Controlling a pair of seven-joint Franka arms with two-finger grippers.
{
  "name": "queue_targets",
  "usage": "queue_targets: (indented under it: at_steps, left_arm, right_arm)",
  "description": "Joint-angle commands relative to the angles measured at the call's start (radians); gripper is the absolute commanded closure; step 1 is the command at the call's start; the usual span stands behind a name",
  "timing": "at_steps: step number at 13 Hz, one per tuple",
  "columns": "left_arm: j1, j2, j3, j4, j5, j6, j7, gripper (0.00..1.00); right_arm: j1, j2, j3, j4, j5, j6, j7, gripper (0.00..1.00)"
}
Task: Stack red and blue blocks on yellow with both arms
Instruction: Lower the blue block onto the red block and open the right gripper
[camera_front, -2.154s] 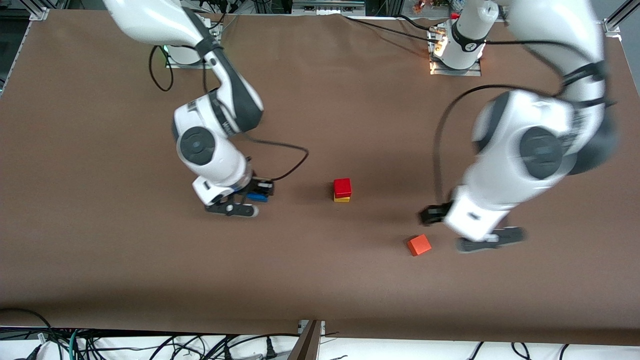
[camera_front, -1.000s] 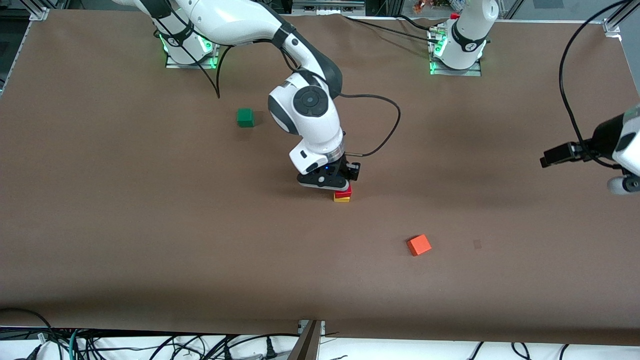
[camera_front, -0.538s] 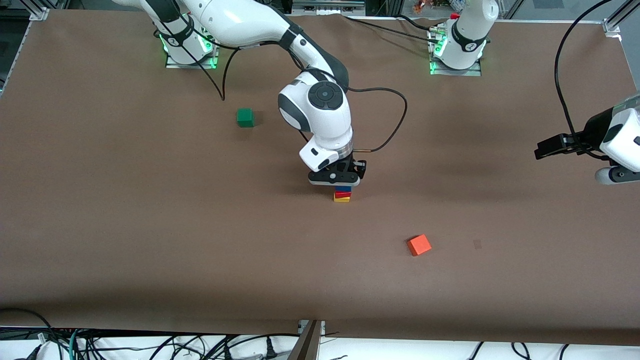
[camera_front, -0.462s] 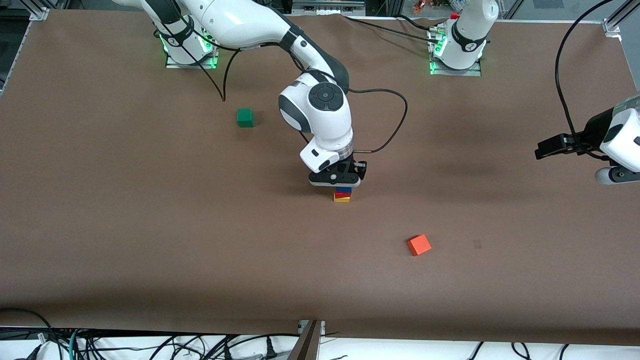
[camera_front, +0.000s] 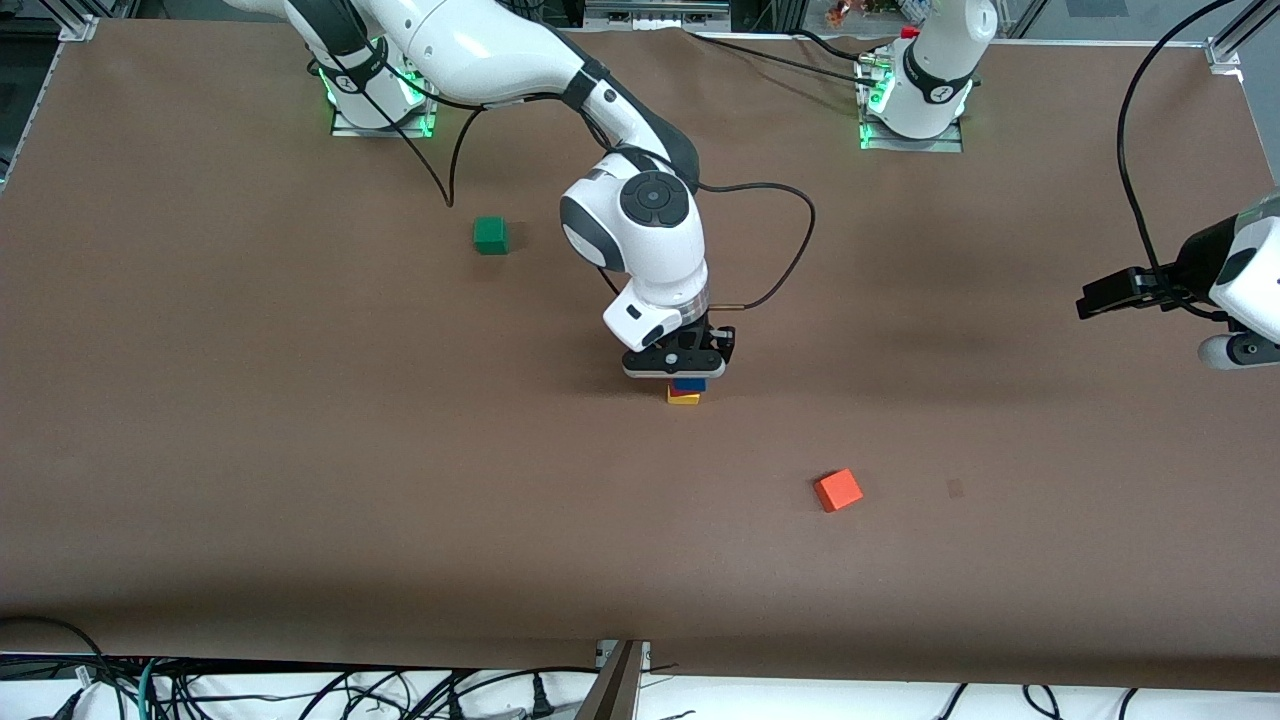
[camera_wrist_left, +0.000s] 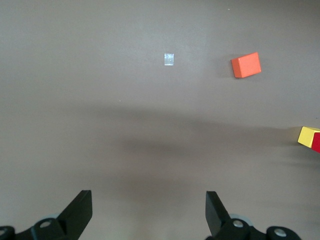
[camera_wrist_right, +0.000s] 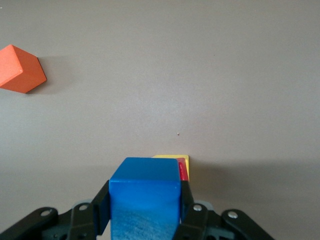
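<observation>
- Front view: the red block (camera_front: 684, 389) already sits on the yellow block (camera_front: 683, 398), which rests on the tabletop (camera_front: 300, 450). The right gripper (camera_front: 676, 366) is directly over that stack with the blue block (camera_front: 688, 383) in its jaws; whether blue already touches red I cannot tell. The left gripper (camera_front: 1132, 300) waits well apart from the stack, at the left arm's end of the tabletop. An orange-red cube (camera_front: 838, 490) lies nearer the camera than the stack, a green cube (camera_front: 490, 235) farther.
- Left wrist view: the left gripper's jaws are spread, holding nothing; the stack shows only at the frame edge, off to one side of them.
- Right wrist view: the jaws pinch the blue block, with yellow and a sliver of red just beneath it.
- Judgement: red is done; what is left is releasing blue squarely on red.
</observation>
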Motion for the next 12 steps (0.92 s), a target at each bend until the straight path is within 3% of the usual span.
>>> queue_targets:
  at_steps: [1, 9, 12]
  left_arm:
    - [0.005, -0.014, -0.003, -0.016, 0.015, 0.012, 0.027, 0.0]
    - [0.005, -0.014, -0.003, -0.016, 0.013, 0.013, 0.027, 0.0]
    - [0.005, -0.013, -0.003, -0.016, 0.012, 0.013, 0.027, 0.0]
  right_arm:
    - [0.009, 0.017, -0.009, 0.042, -0.014, -0.017, -0.01, 0.57]
    - [0.009, 0.011, -0.009, 0.043, -0.014, -0.068, -0.012, 0.54]
    - [0.009, 0.013, -0.009, 0.043, -0.014, -0.06, -0.01, 0.42]
